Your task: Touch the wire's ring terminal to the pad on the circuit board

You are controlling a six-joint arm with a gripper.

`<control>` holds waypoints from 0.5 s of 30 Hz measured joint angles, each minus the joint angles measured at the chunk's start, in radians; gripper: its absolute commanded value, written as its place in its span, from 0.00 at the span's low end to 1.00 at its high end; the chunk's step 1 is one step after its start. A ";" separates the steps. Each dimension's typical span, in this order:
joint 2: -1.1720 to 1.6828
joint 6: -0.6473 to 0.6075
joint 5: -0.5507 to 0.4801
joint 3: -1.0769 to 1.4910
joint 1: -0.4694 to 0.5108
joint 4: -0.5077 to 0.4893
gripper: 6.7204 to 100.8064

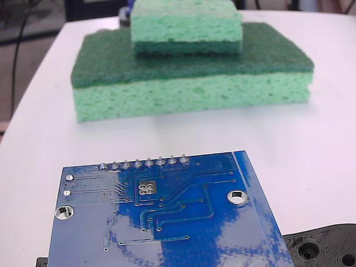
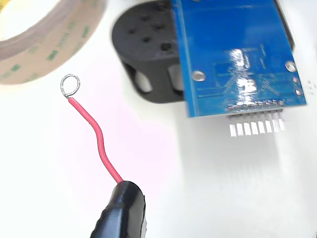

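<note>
Since the black clip-like gripper (image 2: 121, 210) at 6 o'clock in the wrist view pinches the red wire (image 2: 97, 139) by its tail, the ring terminal (image 2: 70, 85) sticks out free at 10 o'clock, well apart from the circuit board (image 2: 233, 54) propped on a black plastic piece (image 2: 143, 54) at 1 o'clock, probably so the pad (image 1: 147, 187) faces up.

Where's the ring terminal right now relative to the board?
In the wrist view, the small silver ring terminal on the thin red wire sits upper left, beside the tape roll, well left of the glossy blue circuit board, not touching it.
</note>
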 measured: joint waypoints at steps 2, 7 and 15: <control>0.057 -0.012 -0.008 0.032 -0.003 0.012 0.99; 0.258 -0.023 -0.041 0.146 0.012 0.055 0.99; 0.514 -0.049 -0.083 0.336 0.015 0.084 0.99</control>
